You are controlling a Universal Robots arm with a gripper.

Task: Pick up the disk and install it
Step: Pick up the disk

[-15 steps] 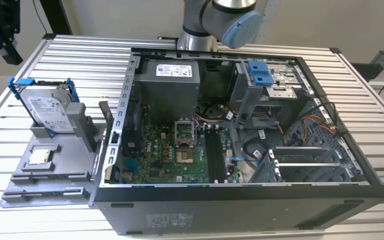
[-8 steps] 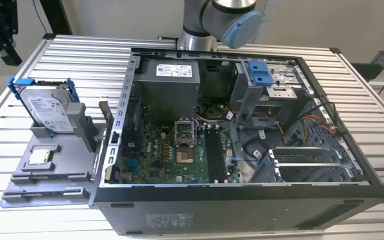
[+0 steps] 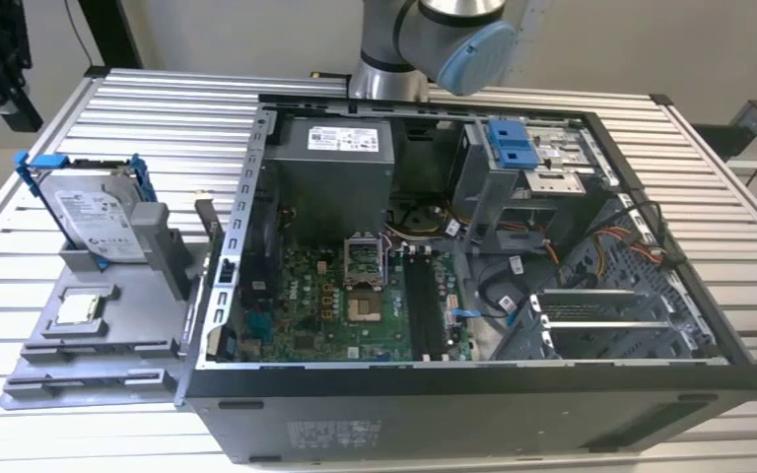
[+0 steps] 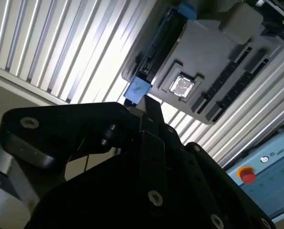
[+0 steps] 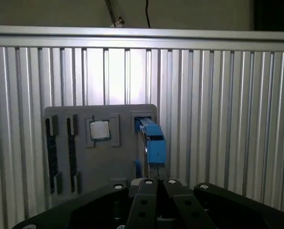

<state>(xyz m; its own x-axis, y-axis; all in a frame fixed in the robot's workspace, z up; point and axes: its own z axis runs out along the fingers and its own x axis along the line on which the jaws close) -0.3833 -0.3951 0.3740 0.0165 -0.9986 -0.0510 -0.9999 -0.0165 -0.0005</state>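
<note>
The disk (image 3: 96,222) stands on edge in a slot of the grey holder tray (image 3: 103,350) at the exterior view's left, its white label showing and its blue frame round its edges. Both wrist views show it edge-on: the disk (image 5: 151,143) and the disk (image 4: 146,71). My gripper (image 5: 157,180) hangs well above the tray, apart from the disk, and looks shut with nothing in it. In the second wrist view the gripper (image 4: 149,107) points toward the disk's blue corner.
An open computer case (image 3: 484,389) fills the table's middle, with a drive bay and blue latch (image 3: 513,148) at its far side. A small square silver chip (image 3: 79,308) lies in the tray beside the disk. The arm's base and shoulder rise behind the case.
</note>
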